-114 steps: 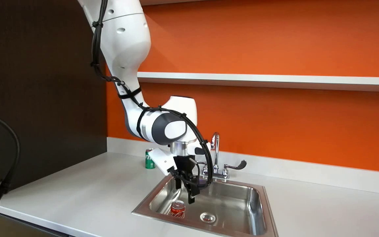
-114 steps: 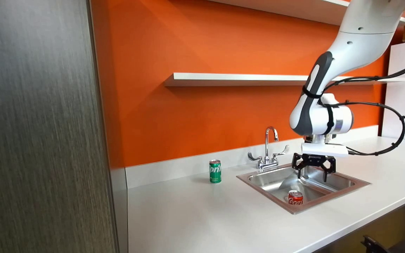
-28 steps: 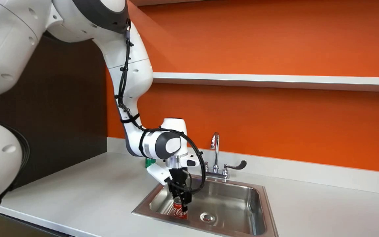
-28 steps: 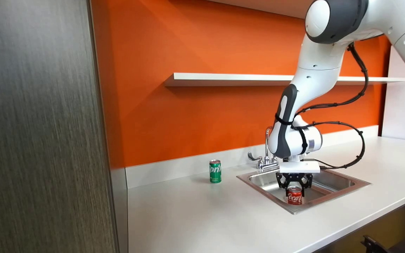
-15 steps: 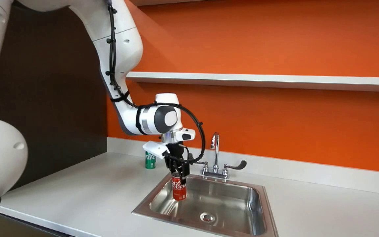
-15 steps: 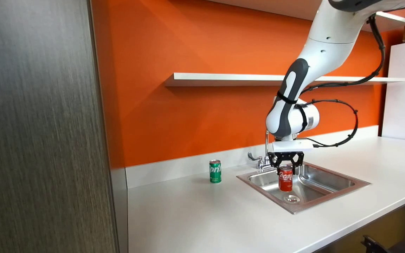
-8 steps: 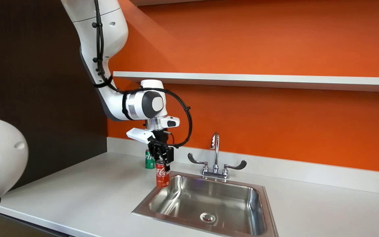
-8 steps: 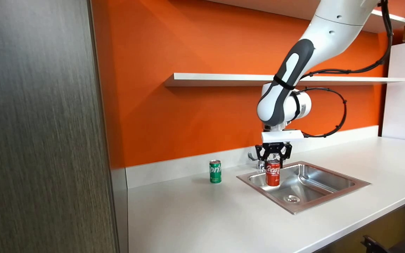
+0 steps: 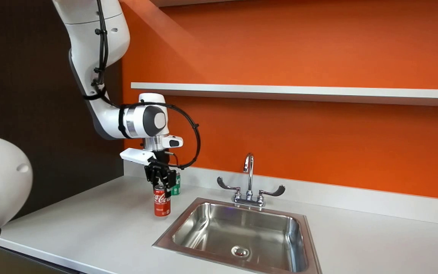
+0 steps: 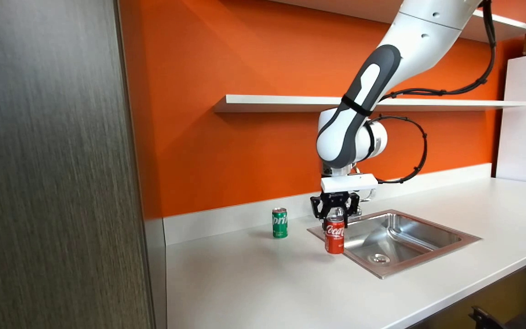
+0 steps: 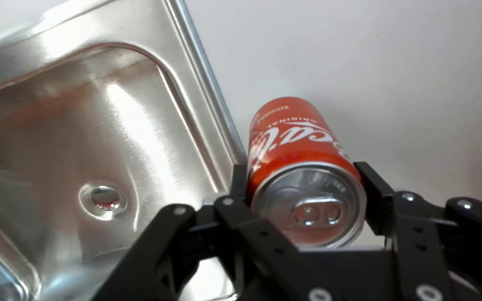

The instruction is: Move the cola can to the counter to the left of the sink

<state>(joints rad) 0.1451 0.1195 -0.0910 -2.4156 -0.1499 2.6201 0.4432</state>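
The red cola can hangs upright in my gripper, whose black fingers press against both sides near its silvery top. In both exterior views the can is at the left of the sink, beyond its rim. From the wrist, the can appears over the white counter, close beside the steel sink rim. Whether its base touches the counter or floats slightly above, I cannot tell.
A green can stands on the counter near the back wall, partly behind my gripper in an exterior view. Behind the sink rises a chrome faucet with two handles. A white shelf runs along the orange wall above.
My gripper closed on the cola can in the sink and lifted it out. Over the last half second, both moved left, past the rim to above the counter. The green can stayed put.
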